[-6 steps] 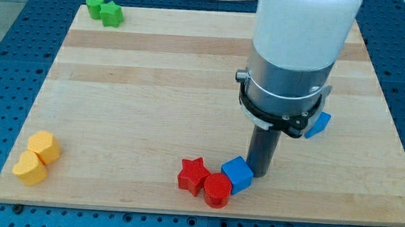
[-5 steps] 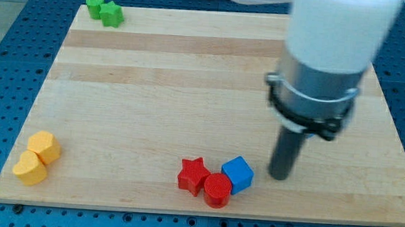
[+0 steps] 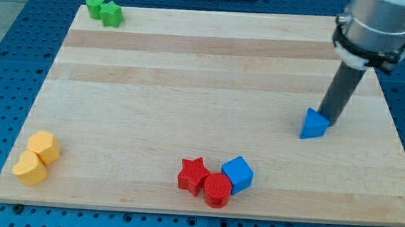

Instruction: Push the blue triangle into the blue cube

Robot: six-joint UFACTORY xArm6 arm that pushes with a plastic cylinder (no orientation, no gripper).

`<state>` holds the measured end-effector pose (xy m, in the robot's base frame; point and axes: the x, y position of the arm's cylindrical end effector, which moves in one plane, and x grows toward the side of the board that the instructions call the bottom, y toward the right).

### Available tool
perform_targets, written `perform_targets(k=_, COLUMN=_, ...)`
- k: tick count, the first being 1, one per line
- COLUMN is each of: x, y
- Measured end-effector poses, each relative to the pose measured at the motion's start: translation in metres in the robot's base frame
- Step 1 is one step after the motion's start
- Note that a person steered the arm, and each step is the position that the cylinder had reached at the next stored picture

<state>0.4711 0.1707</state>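
The blue triangle (image 3: 314, 125) lies on the wooden board at the view's right, about mid-height. The blue cube (image 3: 237, 175) sits near the board's bottom edge, below and to the left of the triangle, well apart from it. My tip (image 3: 328, 122) stands just at the triangle's right side, at its upper right corner, touching it or nearly so. The rod rises from there to the view's top right.
A red cylinder (image 3: 217, 190) touches the blue cube's lower left, with a red star (image 3: 194, 175) beside it. Two yellow blocks (image 3: 36, 157) lie at the bottom left. Two green blocks (image 3: 104, 11) lie at the top left corner.
The arm has swung from beside the blue cube up and to the right. My tip now stands next to the blue triangle, which the arm had hidden. The triangle has turned a little; the other blocks have not moved.
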Motion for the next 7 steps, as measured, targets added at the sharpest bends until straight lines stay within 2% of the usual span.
perform_targets(k=2, x=0.008, y=-0.048)
perform_targets(k=4, x=0.065, y=-0.051)
perform_targets(k=7, x=0.069, y=-0.092)
